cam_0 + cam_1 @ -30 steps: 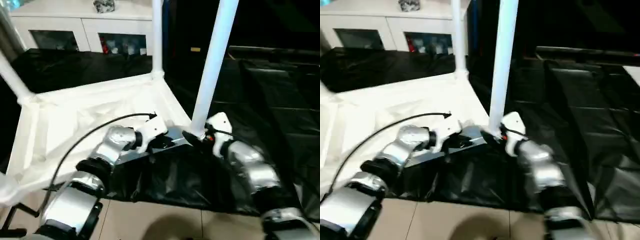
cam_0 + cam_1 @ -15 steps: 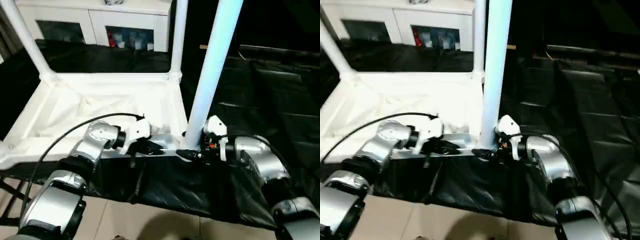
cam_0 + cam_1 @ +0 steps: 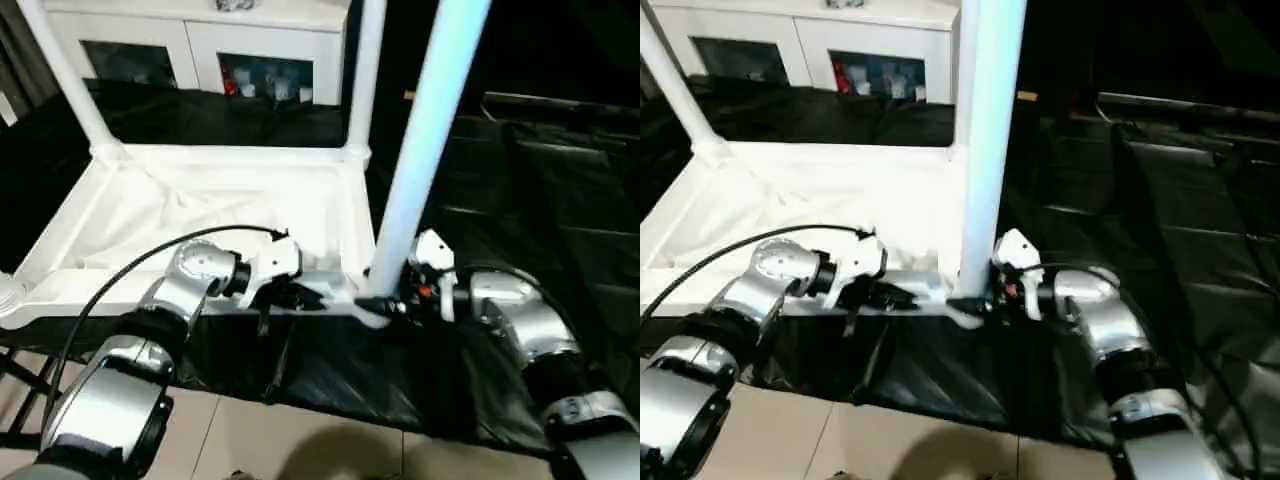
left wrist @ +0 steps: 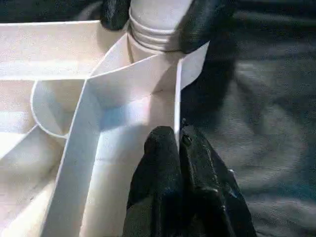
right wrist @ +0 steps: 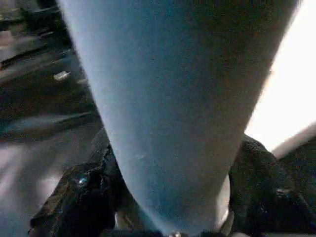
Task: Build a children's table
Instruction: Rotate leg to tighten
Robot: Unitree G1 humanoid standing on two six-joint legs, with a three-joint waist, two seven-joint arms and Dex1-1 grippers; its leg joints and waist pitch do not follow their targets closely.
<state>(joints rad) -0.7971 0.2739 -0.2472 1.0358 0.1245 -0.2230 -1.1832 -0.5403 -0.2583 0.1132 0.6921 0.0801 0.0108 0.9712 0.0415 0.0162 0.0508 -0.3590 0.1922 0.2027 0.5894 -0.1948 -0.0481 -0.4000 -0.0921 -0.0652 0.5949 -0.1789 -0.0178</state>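
Note:
The white tabletop [image 3: 215, 205] lies upside down, its raised rim facing up, on a black-covered surface. White tube legs stand in its far left [image 3: 65, 75] and far right [image 3: 365, 70] corners. A third leg [image 3: 425, 150] rises from the near right corner socket. My right gripper [image 3: 378, 303] is shut around this leg's base, one black finger [image 5: 84, 197] on each side of the tube [image 5: 173, 98]. My left gripper [image 3: 305, 297] is shut on the thin near rim wall [image 4: 176, 98], just beside that corner socket.
A white cabinet [image 3: 200, 50] with glass doors stands behind. Black sheeting [image 3: 530, 180] covers the surface to the right and drapes over the front edge. Pale tiled floor [image 3: 300, 450] lies below. A black cable [image 3: 130, 280] arcs over my left forearm.
The tabletop has turned, so its near edge now looks level. Both grippers keep their holds, the left on the rim and the right on the leg's base.

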